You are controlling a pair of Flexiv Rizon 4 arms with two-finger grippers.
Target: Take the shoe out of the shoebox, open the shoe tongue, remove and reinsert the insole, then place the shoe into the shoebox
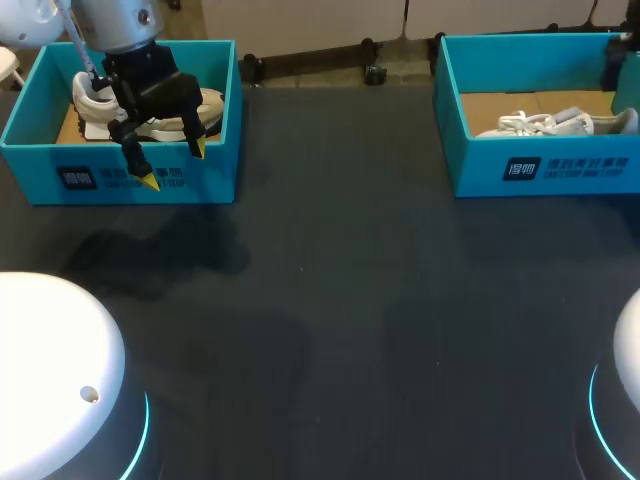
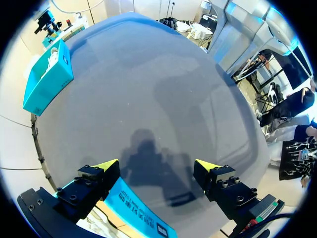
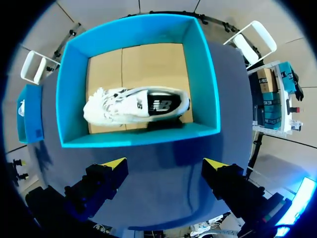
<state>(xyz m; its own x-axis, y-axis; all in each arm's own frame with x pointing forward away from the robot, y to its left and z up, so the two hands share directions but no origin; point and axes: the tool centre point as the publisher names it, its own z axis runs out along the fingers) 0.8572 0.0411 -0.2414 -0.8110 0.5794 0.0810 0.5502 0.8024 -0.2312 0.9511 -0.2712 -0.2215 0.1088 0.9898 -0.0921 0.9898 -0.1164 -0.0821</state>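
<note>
Dark table point(image 1: 350, 300) holds white shoe point(image 3: 136, 106) in teal shoebox point(image 3: 138, 139); both end effectors point(image 2: 156, 163) point(image 3: 164, 161) released.

Place: a robotics lab, at a two-arm test station.
Tabletop: one broad, dark, matte tabletop point(image 1: 350, 300) laid out as a work cell.
Props: a left shoebox point(image 1: 120, 180) and a right shoebox point(image 1: 545, 165), matching teal, well apart along the far side, each holding a pale shoe point(image 1: 555, 123).
Arms: white rounded arm bases point(image 1: 50, 370) with cyan light rings at the near corners; the black, yellow-tipped left claw point(image 1: 174, 166) hangs over the left shoebox.
</note>
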